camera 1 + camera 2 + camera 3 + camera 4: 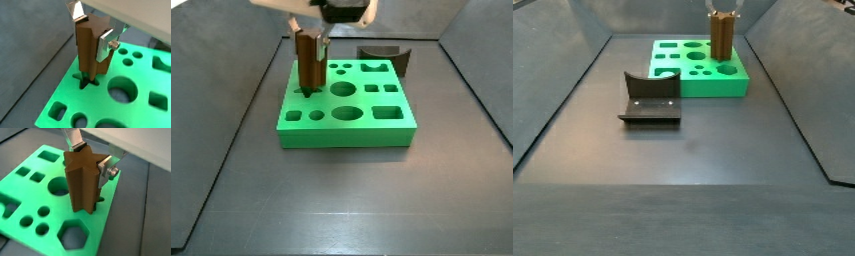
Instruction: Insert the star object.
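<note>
Star peg going into the green block

I'm holding the star object (88, 52) upright, jaws of the gripper (90, 31) pinching its top; its lower end is not yet in the star-shaped hole (86, 80) of the green block (349, 115) on the tabletop (331, 200).

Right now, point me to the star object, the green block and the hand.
star object (80, 183), wrist view, mid shaft.
green block (345, 128), side view, front wall.
hand (91, 26), wrist view, between fingertips, at the peg's top.

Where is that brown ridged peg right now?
The star object stands upright between the jaws of the gripper, its lower end at a star-shaped hole near the edge of the green block.
</note>
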Controlling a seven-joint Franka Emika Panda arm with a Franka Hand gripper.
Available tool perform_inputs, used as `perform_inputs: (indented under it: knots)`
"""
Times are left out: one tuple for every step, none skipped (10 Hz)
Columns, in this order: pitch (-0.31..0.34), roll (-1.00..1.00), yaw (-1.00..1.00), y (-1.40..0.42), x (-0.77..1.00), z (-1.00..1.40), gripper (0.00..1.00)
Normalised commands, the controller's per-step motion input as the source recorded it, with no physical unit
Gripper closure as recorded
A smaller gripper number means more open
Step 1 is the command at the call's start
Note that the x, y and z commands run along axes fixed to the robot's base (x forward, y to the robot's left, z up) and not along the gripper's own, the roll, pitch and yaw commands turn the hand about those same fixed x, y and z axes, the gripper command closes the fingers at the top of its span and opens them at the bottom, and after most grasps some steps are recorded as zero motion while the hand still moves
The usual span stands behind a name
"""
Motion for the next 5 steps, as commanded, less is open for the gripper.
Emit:
perform_inputs:
  knots:
    - [-0.134, -0.09, -0.57, -0.38, 0.0, 0.0, 1.0]
    - [-0.11, -0.11, -0.58, -0.32, 0.0, 0.0, 1.0]
    - [-0.114, -0.07, -0.51, -0.05, -0.38, 0.0, 1.0]
    - [-0.066, -0.01, -0.28, 0.14, -0.47, -0.09, 1.0]
    - [-0.03, 0.0, -0.1, 0.22, -0.39, -0.11, 1.0]
